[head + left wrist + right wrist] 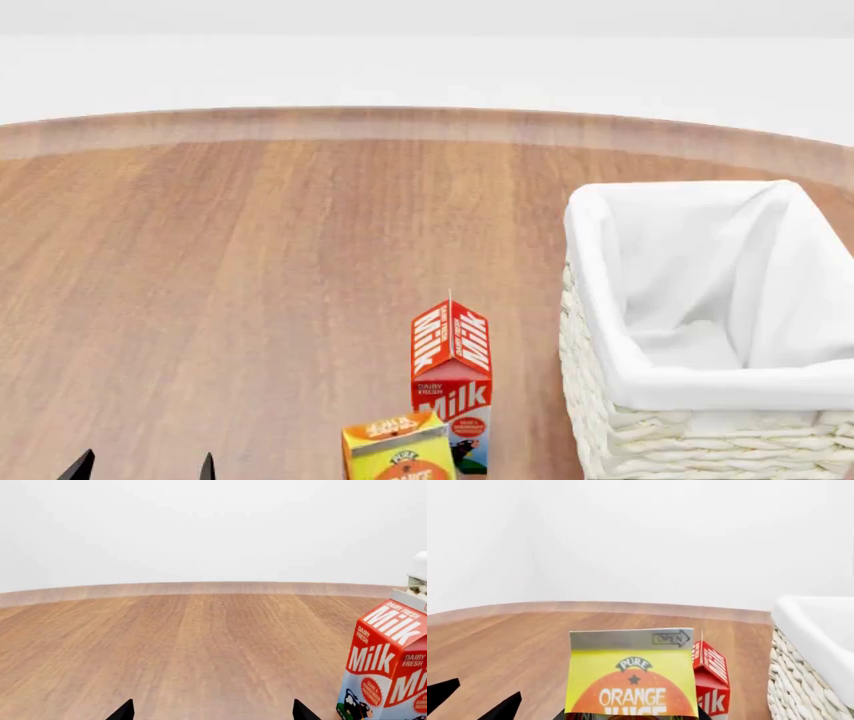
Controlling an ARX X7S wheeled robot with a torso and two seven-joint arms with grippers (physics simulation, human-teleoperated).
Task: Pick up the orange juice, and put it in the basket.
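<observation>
Orange juice (396,452) — gable-top carton, yellow body with orange panel, standing upright on the wooden table (240,280) at the near edge of the head view. It is between the right gripper's fingers and not yet lifted. Just behind it, close or perhaps touching, stands the milk carton (451,385), red and white, also upright.

Basket (694,400) — large white wicker, cloth liner folded over the rim, to the right of both cartons and near them. Its open top faces up and nothing shows inside, so a carton could be lowered straight in.

Left gripper (212,715) — only two dark fingertips show, set wide apart with bare table between them; nothing held. It sits low, left of the cartons, apparently idle.

Right gripper (474,700) — dark fingertips show at the bottom centre of its wrist view, on either side of the juice carton. Whether the jaws have closed on it cannot be told. The arm has already reached the carton — sensible, since the basket lies on that side.

Likely step: lifting the juice carton; the close-standing milk carton could be knocked.
</observation>
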